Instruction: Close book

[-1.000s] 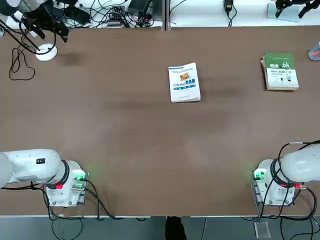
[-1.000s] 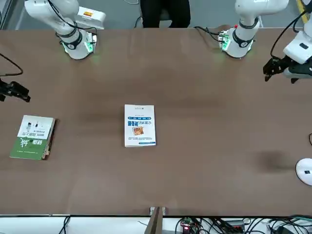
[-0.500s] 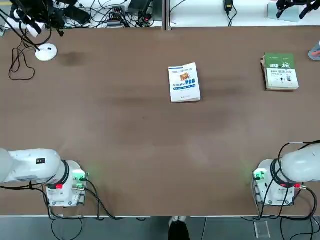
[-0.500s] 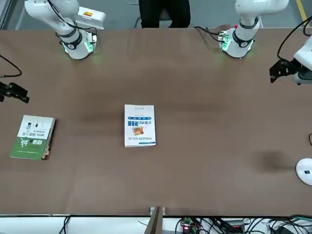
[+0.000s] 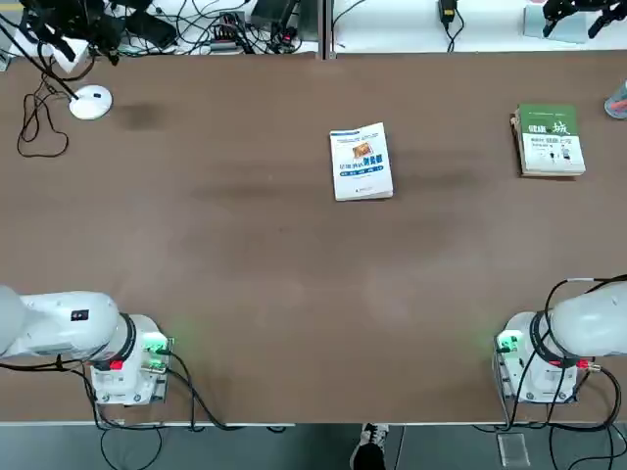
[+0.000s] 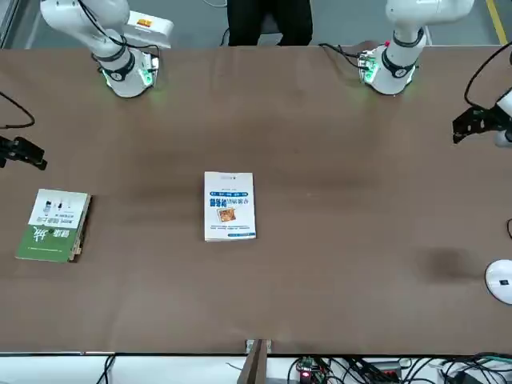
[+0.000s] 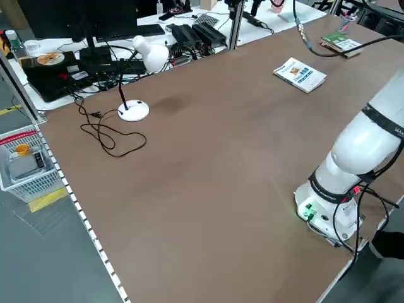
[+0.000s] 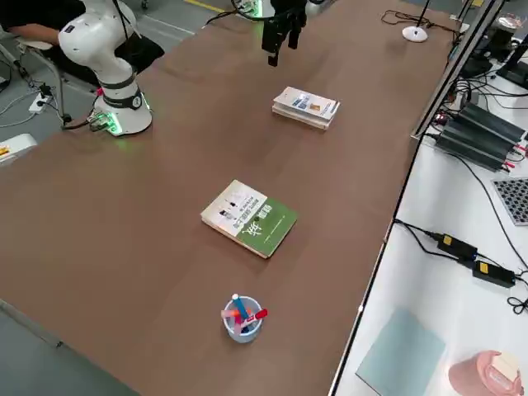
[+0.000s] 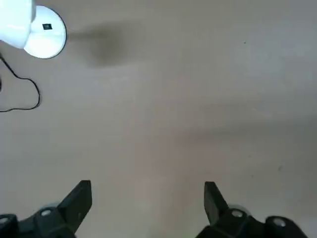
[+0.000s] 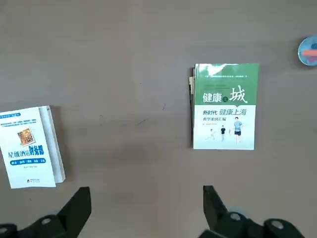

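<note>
Book (image 5: 361,162), white-and-blue cover, lay closed mid-table, unmoved over the last second; left gripper (image 9: 147,201) had drifted further toward the table's left edge, right gripper (image 10: 146,206) sat high at the right, both wide open and empty: task apparently complete.

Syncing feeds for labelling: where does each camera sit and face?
Top: overhead, downward; left base, right base at bottom.
Front: across table, facing robot; bases at top.
Left side: raised, diagonal; left base nearest.
Right side: raised, diagonal; right base.
Left wrist: over lamp; left end effector open.
Right wrist: over the book, green book; right end effector open.
Top, front share the book.
</note>
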